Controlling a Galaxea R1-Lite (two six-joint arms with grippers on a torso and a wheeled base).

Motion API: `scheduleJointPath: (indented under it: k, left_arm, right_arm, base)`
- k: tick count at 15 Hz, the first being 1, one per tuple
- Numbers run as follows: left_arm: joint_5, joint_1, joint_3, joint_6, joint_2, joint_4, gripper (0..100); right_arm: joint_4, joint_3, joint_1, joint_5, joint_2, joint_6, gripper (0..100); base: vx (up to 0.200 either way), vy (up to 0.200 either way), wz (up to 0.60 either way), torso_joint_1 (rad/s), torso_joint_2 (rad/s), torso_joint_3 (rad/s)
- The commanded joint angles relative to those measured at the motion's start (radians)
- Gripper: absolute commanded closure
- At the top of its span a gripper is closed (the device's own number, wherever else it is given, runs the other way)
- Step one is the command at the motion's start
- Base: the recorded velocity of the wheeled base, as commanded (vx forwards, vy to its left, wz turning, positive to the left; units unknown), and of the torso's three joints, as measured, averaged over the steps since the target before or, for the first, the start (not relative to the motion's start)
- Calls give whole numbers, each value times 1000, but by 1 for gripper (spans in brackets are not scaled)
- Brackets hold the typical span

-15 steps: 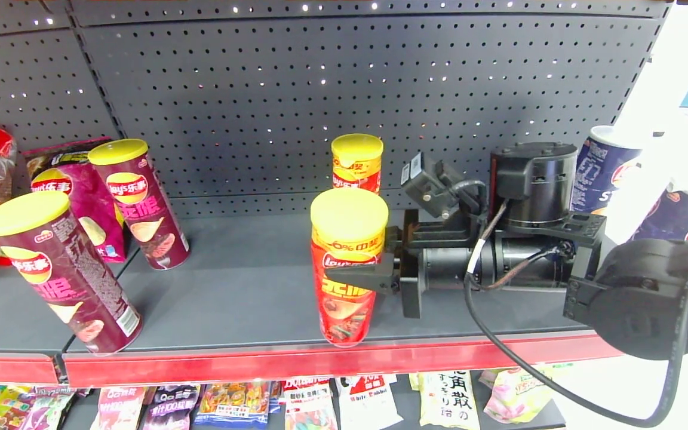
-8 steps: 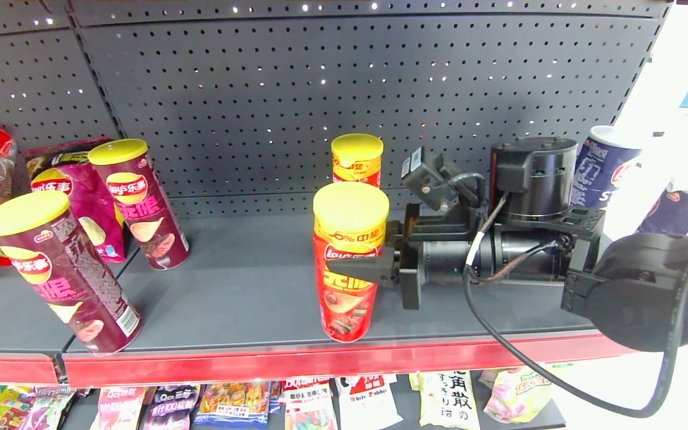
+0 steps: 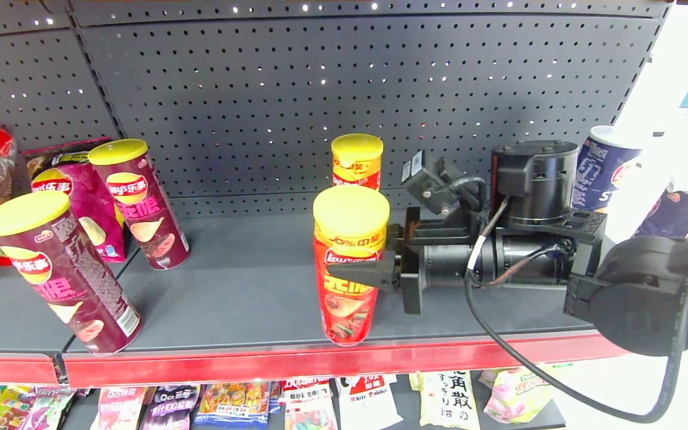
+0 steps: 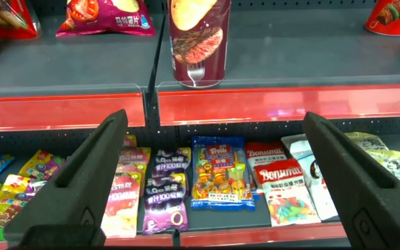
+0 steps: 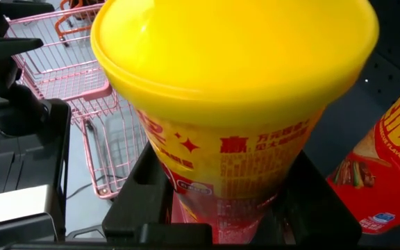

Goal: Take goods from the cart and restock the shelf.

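Note:
A red chip can (image 3: 347,310) with a yellow lid stands upright at the front edge of the grey shelf (image 3: 248,280). My right gripper (image 3: 353,269) comes in from the right and is shut on its upper half. I cannot tell whether the can's base touches the shelf. In the right wrist view the same can (image 5: 235,104) sits between the fingers (image 5: 144,194). A second red can (image 3: 356,161) stands behind it near the pegboard. My left gripper (image 4: 214,173) hangs open and empty before the lower shelf of snack bags (image 4: 217,173).
Two purple cans (image 3: 60,280) (image 3: 139,203) stand on the shelf's left part, with a purple bag behind them. Blue cans (image 3: 604,167) stand at the right end. The pink cart (image 5: 75,69) lies behind the left arm. Bare shelf lies between the purple and red cans.
The right gripper with the red can rose slightly and moved a little deeper, then sank back almost to where it was. Nothing else has moved.

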Motion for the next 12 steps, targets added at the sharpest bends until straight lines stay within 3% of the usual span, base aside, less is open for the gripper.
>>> scheduleJointPath:
  k: [1, 7, 8, 12]
  left_arm:
    - [0, 0, 0, 0, 0, 0, 0]
    - [0, 0, 0, 0, 0, 0, 0]
    - [0, 0, 0, 0, 0, 0, 0]
    - [0, 0, 0, 0, 0, 0, 0]
  right_arm:
    - [2, -2, 0, -1, 2, 0, 100]
    - [2, -1, 0, 5, 3, 0, 100]
    - [2, -2, 0, 2, 3, 0, 0]
    - [2, -2, 0, -1, -1, 0, 0]
  base:
    - [0, 0, 0, 0, 0, 0]
    - [0, 0, 0, 0, 0, 0]
    - [0, 0, 0, 0, 0, 0]
    - [0, 0, 0, 0, 0, 0]
